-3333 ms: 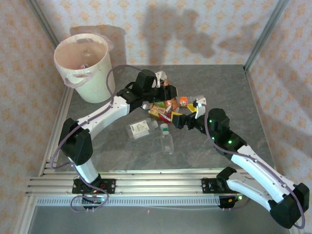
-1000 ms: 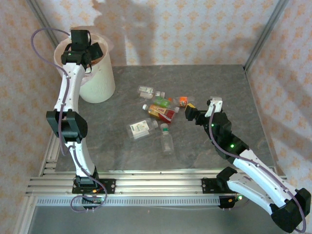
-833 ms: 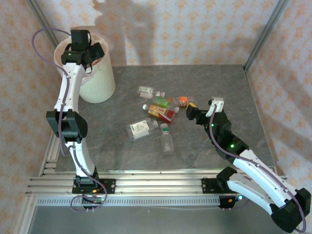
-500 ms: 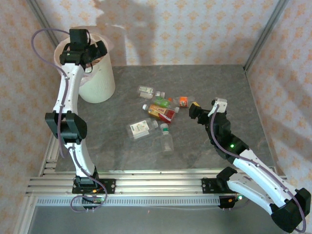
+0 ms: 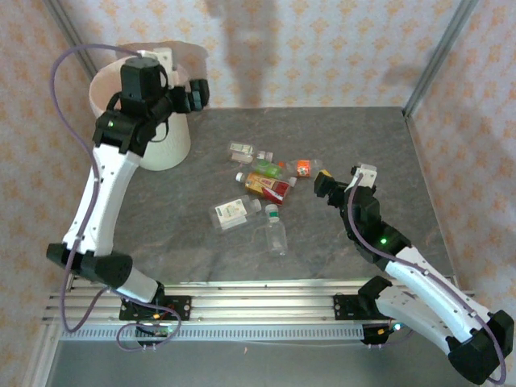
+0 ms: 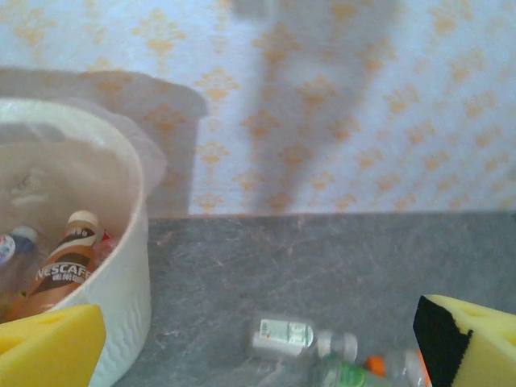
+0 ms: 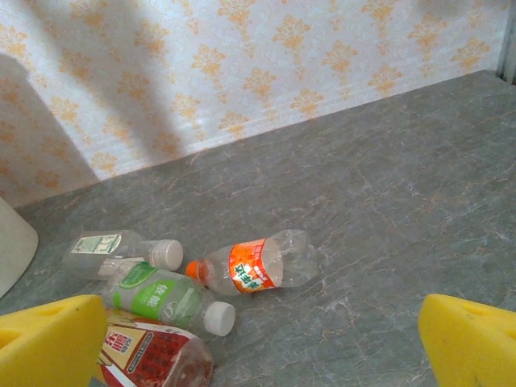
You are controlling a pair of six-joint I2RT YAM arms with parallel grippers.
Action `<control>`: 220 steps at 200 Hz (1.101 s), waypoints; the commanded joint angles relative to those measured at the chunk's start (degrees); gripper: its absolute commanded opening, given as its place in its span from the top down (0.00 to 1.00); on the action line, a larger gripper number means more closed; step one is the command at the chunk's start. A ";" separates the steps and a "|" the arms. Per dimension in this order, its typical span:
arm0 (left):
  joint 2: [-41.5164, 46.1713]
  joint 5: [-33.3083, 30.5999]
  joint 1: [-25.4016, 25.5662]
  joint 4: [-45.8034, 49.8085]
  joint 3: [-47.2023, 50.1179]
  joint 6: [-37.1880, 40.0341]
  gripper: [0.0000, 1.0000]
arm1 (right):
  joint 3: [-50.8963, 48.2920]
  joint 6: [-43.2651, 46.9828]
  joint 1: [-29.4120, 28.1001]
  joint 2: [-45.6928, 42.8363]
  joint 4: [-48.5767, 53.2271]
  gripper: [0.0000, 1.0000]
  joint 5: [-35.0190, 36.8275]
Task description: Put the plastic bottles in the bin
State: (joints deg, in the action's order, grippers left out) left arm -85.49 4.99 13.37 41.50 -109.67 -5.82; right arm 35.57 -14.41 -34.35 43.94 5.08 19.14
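In the top view, the bin [image 5: 165, 147] stands on the grey surface [image 5: 387, 153]. The left hand [image 5: 193, 93] hangs by the bin's right rim, its jaws spread wide with nothing between them. Six plastic bottles [image 5: 260, 184] lie scattered on the surface, well to the right of the bin. Beyond them, farther from the bin, the right hand [image 5: 322, 183] sits low, also wide open and holding nothing.

In the left wrist view, the hand's two yellow pads [image 6: 48, 348] sit at opposite lower corners, far apart and empty. The bin fills the left side, and a brown Nescafé bottle [image 6: 60, 270] leans inside it against the wall. To the right of the bin, a clear white-labelled bottle [image 6: 292, 336] lies on the surface with a green-labelled bottle [image 6: 343, 374] just beside it.

In the right wrist view, that hand's yellow pads are likewise far apart with nothing gripped. A sliver of the bin shows at the left edge. To its right lie the white-labelled bottle, the green-labelled bottle, a red-labelled bottle [image 7: 149, 355] and an orange-labelled bottle [image 7: 260, 264], close together.
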 commanded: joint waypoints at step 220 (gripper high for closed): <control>-16.77 -10.25 21.88 10.49 30.75 23.30 0.00 | 0.37 -3.38 0.25 5.01 3.79 0.01 6.96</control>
State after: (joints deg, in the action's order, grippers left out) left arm -100.79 -6.44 34.52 51.59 -78.96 14.94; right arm 35.57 -16.84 -34.33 49.04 6.98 23.33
